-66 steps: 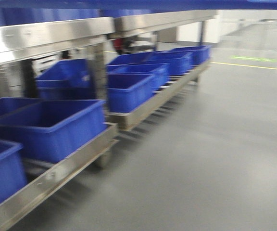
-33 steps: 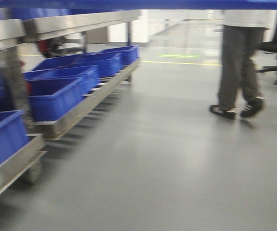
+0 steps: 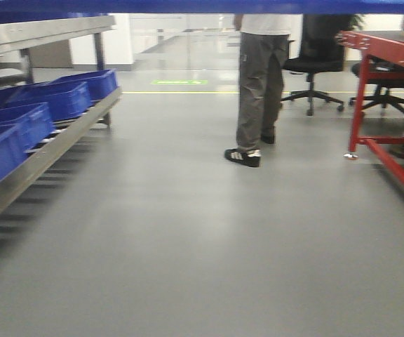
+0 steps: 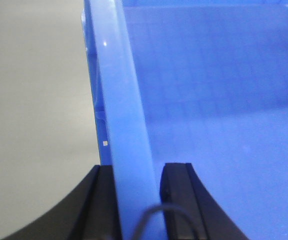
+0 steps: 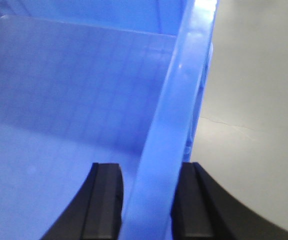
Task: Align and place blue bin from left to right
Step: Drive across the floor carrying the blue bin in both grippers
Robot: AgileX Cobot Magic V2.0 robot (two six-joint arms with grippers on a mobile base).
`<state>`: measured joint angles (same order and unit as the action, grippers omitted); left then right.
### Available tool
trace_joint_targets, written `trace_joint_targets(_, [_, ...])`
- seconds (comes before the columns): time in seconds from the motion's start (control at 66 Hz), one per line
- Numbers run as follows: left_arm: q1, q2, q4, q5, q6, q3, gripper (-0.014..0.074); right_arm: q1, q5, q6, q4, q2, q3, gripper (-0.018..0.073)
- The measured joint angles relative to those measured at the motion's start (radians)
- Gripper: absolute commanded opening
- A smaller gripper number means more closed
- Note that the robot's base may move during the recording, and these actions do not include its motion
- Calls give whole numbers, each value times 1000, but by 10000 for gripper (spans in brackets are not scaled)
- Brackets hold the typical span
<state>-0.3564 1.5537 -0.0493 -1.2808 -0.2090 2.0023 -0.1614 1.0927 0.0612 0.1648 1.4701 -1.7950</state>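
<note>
The blue bin (image 4: 121,100) hangs between my two arms above the grey floor. In the left wrist view my left gripper (image 4: 139,171) is shut on the bin's thick left rim, one black finger outside the wall and one inside. My right gripper (image 5: 148,171) is shut in the same way on the right rim of the blue bin (image 5: 181,85). Both wrist views show the bin's gridded inside floor, with nothing in it. In the front view only a blue band of the bin (image 3: 202,5) shows along the top edge.
A steel rack (image 3: 55,137) at the left holds several blue bins (image 3: 65,98) in a row. A person (image 3: 259,77) stands ahead at the centre. A red table frame (image 3: 362,91) and black office chairs (image 3: 314,67) stand at the right.
The front view has swung to the right: the rack and its bins slid to the left edge, and the person, the chairs and the red table came into view. The band of the held bin stays at the top.
</note>
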Motion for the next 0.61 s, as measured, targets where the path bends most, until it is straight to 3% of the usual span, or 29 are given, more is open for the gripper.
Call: trace_joint_targets(0.606, [-2,0,0,0,0,0,-111,0,0,0,0,0,0,-69])
